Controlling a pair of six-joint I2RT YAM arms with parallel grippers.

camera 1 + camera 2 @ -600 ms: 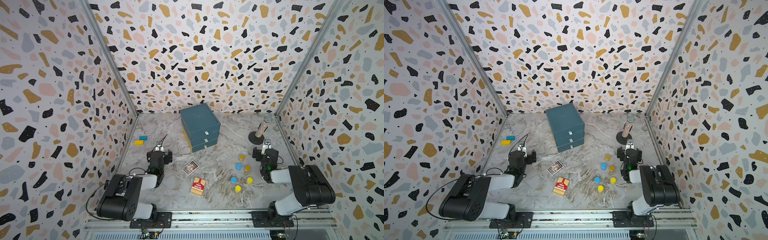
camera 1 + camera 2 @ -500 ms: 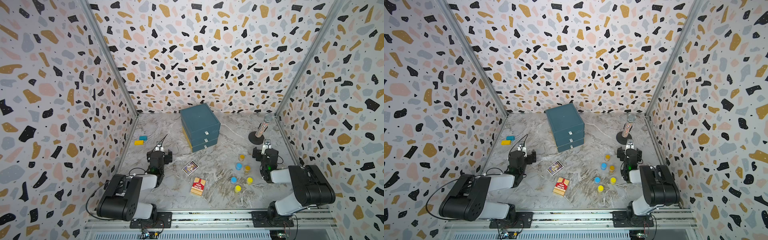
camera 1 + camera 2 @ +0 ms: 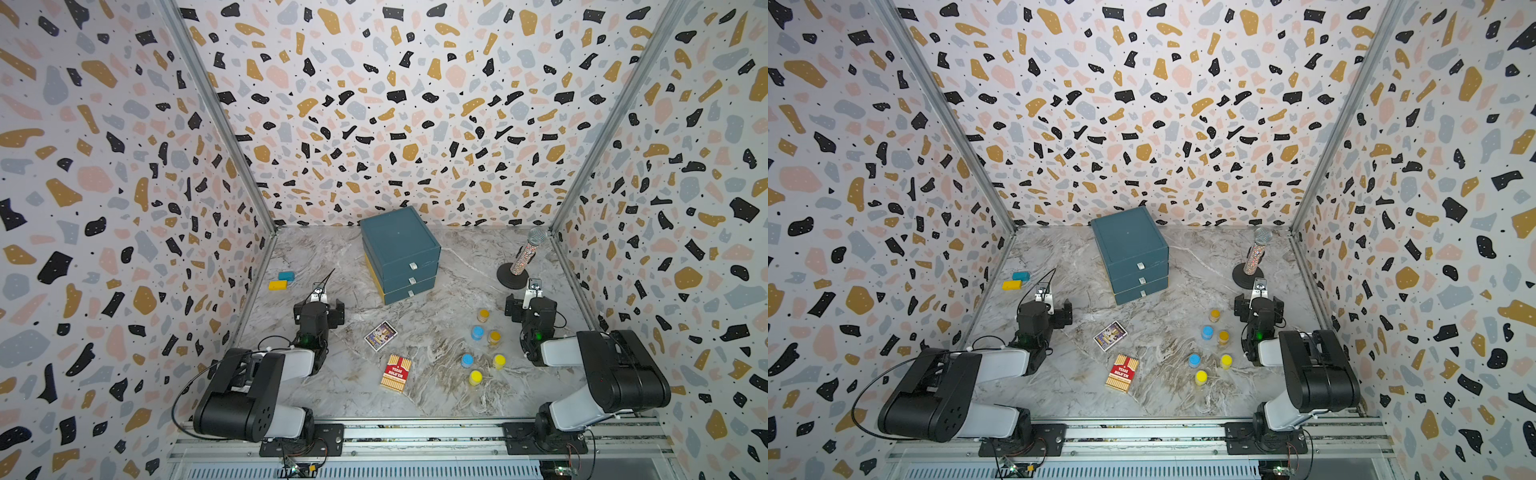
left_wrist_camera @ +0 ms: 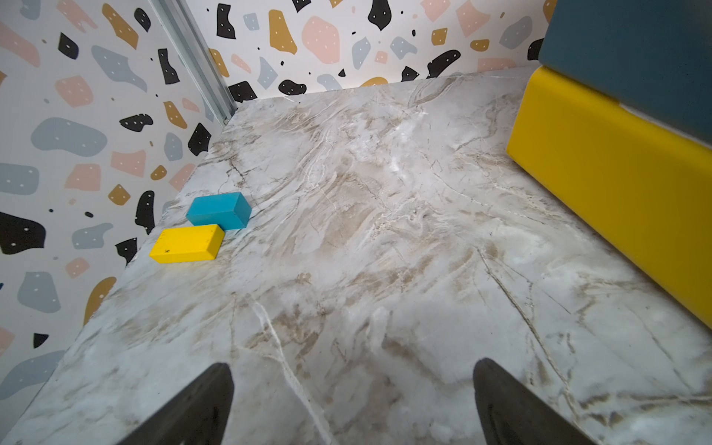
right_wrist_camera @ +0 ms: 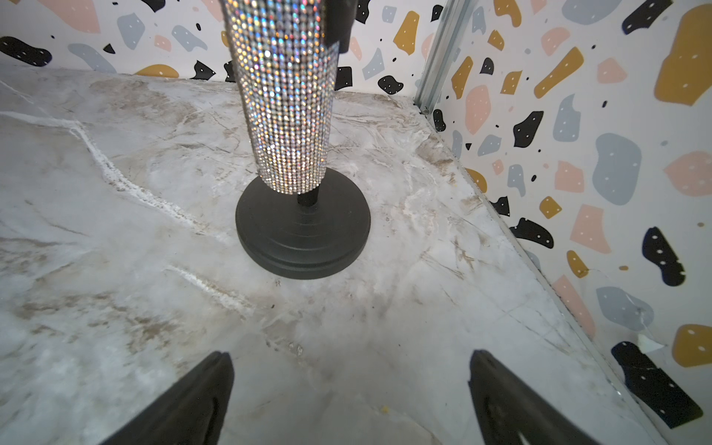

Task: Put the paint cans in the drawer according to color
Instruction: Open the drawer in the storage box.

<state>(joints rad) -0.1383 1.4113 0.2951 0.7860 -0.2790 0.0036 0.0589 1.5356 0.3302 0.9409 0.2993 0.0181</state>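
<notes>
Marbled tabletop (image 3: 436, 399) inside terrazzo-patterned walls (image 3: 415, 104) carries the drawer (image 3: 399, 249) near the back, with all three of its trays pushed in. Paint cans (image 3: 477, 332) stand in a loose cluster on the table in front of it, toward the right arm, their orange, blue and yellow lids apart from one another. Left gripper (image 4: 352, 404) faces bare marble with its jaws spread wide and nothing between them. The right gripper (image 5: 350, 397) also gapes empty, facing the glittery microphone (image 5: 287, 96). A card box (image 3: 395, 372) and a loose card (image 3: 380, 336) lie between the arms.
</notes>
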